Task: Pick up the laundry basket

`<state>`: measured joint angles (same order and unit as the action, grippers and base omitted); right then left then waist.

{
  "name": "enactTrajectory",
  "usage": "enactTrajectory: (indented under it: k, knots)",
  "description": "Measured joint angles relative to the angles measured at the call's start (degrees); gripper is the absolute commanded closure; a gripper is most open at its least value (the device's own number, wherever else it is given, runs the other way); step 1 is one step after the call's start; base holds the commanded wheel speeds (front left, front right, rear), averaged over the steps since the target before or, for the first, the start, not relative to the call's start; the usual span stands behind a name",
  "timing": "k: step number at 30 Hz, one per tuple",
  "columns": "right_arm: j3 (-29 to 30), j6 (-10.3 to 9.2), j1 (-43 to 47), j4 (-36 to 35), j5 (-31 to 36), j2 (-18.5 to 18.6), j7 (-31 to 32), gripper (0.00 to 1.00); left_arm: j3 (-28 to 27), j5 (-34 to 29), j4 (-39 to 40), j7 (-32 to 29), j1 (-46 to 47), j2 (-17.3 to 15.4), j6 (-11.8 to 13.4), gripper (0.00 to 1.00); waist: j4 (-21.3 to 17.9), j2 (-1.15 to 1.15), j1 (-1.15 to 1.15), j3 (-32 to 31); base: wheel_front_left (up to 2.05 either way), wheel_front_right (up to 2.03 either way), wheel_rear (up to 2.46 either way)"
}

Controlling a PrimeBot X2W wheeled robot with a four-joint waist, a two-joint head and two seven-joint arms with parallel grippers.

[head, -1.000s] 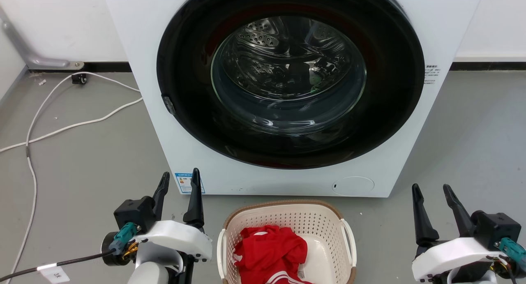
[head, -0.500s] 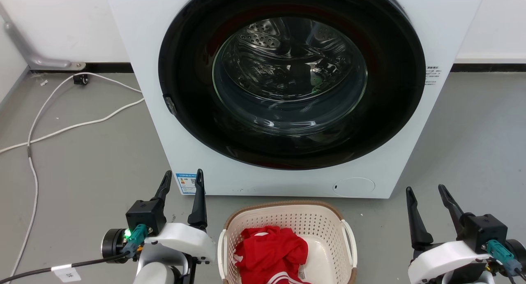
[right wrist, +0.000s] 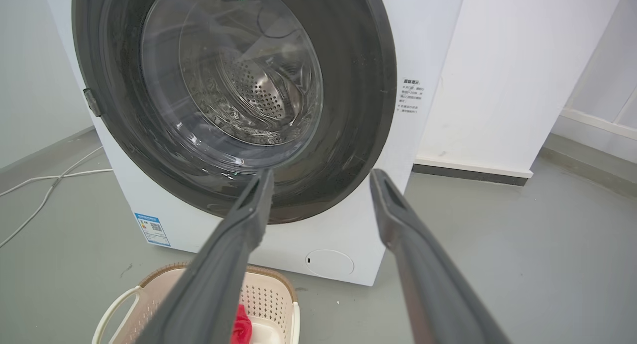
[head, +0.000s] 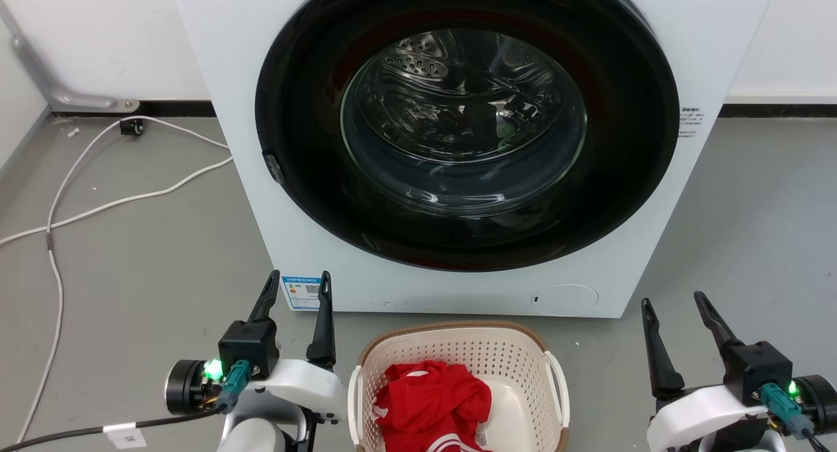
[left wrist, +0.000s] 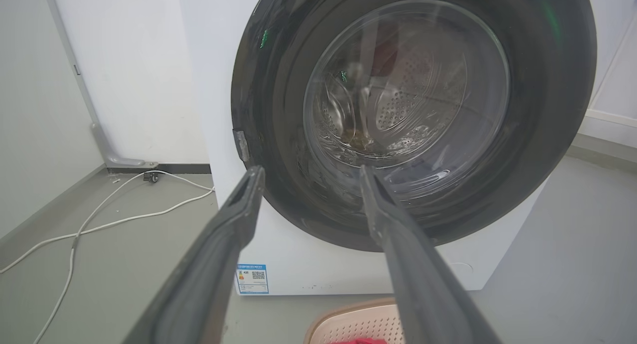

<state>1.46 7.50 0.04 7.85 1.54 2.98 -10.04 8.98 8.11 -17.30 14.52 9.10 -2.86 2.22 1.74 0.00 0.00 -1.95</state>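
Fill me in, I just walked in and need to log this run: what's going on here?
A two-armed robot faces a washing machine. A laundry basket holding a red garment sits on the floor between them. The left hand and right hand hang open on either side of the basket, not touching it. Nothing is gripped; the basket is not yet picked up.

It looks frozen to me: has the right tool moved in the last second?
Yes. The right tool has edged left, toward the basket; the gap between them is narrower.
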Motion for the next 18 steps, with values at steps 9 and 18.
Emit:
enactTrajectory:
  k: [9,18]
  knots:
    - [0.1,0.00,0.0,-0.1,1.5,0.0,-0.2,0.00,0.2,-1.5,-0.4,0.4,0.1,0.0,0.3,0.00,-0.1,0.00,0.00,0.2,0.00,0.00,0.00]
    - [0.1,0.00,0.0,0.0,1.0,0.0,-0.3,0.00,0.2,-1.4,-0.4,0.5,0.1,0.0,0.4,0.00,0.0,0.00,0.00,0.3,0.00,0.00,0.00]
